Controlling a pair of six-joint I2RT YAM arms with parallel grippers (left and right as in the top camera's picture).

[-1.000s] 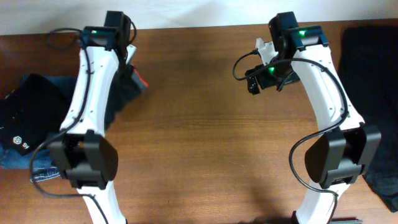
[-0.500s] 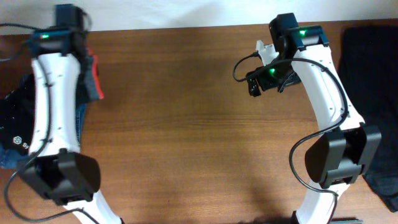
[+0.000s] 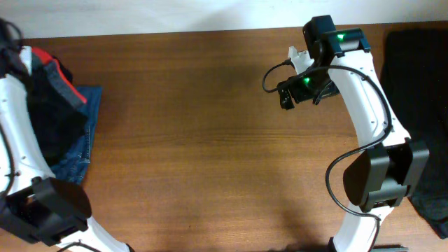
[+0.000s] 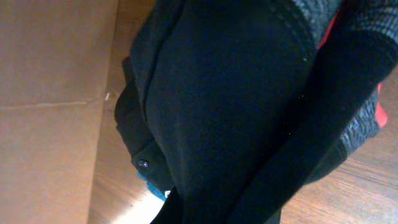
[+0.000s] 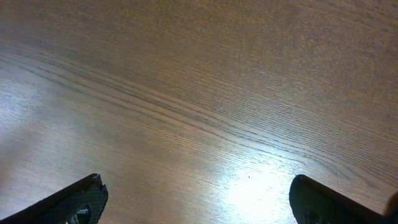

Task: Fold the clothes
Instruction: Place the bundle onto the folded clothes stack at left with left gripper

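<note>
Black trousers (image 3: 42, 112) with a red-orange and grey waistband (image 3: 64, 78) hang at the table's far left, draped over blue denim jeans (image 3: 78, 143). My left gripper (image 3: 8, 42) sits at the frame's left edge, shut on the trousers. In the left wrist view the black cloth (image 4: 236, 106) fills the middle of the frame and hides the fingers. The red and grey waistband (image 4: 367, 118) shows at the right of that view. My right gripper (image 5: 199, 208) stands open over bare wood, nothing between its fingertips (image 5: 81, 199). From overhead it (image 3: 299, 59) is at the back right of centre.
More black garments (image 3: 420, 98) lie along the table's right edge, beside the right arm's base (image 3: 381, 178). The brown wooden table (image 3: 210, 140) runs between the arms. A cardboard-coloured surface (image 4: 50, 93) shows left of the cloth in the left wrist view.
My left arm has swung from near the table's middle-left to the far left edge, carrying the trousers over the jeans. The right arm has not moved.
</note>
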